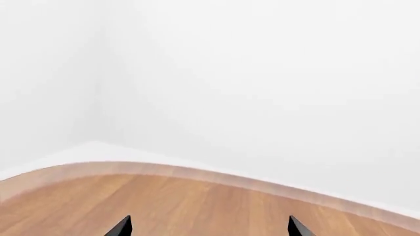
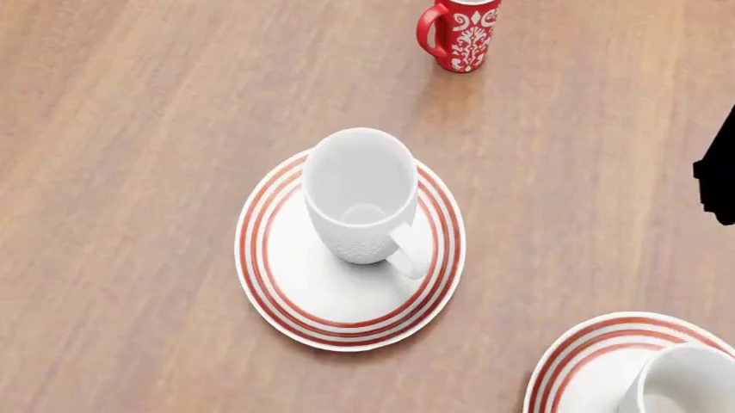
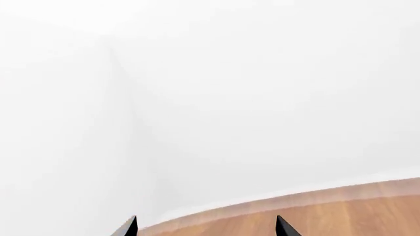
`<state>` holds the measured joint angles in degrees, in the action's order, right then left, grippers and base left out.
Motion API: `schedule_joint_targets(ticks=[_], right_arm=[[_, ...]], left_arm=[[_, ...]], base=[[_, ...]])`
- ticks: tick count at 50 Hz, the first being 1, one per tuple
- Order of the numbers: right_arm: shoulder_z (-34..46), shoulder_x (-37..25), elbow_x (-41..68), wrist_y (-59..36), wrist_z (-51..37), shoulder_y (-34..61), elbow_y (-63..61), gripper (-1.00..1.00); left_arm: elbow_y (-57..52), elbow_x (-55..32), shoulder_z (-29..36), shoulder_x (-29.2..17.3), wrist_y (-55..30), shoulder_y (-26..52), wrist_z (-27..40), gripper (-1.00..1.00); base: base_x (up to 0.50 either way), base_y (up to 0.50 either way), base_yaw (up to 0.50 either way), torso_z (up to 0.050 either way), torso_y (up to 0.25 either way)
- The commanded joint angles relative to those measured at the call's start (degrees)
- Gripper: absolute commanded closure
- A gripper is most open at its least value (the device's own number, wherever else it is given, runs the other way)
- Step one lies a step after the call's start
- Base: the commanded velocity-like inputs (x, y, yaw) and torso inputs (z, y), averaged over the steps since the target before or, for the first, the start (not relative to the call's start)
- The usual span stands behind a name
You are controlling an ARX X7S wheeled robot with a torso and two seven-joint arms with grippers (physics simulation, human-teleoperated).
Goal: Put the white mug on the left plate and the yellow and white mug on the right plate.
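In the head view the white mug [image 2: 358, 196] stands upright on the left plate [image 2: 281, 288] mid-frame, handle toward lower right; at the lower right corner a second mug [image 2: 689, 383], cut off so only white shows, sits on the right plate [image 2: 580, 361]; red mug [image 2: 463, 33] up top; neither gripper is near them. Left gripper [image 1: 208, 227] and right gripper [image 3: 206, 227] both show tips spread apart with nothing between, over bare table [image 1: 196, 206]; only the wrist views show that, plus white walls; a dark arm bit [image 2: 721, 168] pokes in at the head view's right edge.

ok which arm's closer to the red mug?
Right, probably. Part of the right arm shows at the head view's right edge, right of the red mug and nearer the robot. The left arm is outside that view; its wrist camera sees only table edge and wall.
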<state>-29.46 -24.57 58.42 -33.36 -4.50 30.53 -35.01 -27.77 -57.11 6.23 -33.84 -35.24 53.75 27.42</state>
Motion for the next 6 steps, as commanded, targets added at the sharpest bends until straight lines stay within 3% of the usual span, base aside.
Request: schedule_joint_targets(ticks=[1,6], right_arm=[[-0.2,0.1,-1.3,1.5,0.8,-0.9,-3.4,-1.0],[-0.4,0.3,-1.5,2.3,1.6,-1.4,-3.4,-1.0]], left_arm=[[-0.7,-1.1,-0.4,-0.8,-1.1,1.2,0.6,-1.0],[-0.9,-1.3,-0.7,-0.9,-0.8,0.9,0.7,-1.0]], base=[[0.0,0.0,0.0,0.0,0.0],[0.0,0.0,0.0,0.0,0.0]])
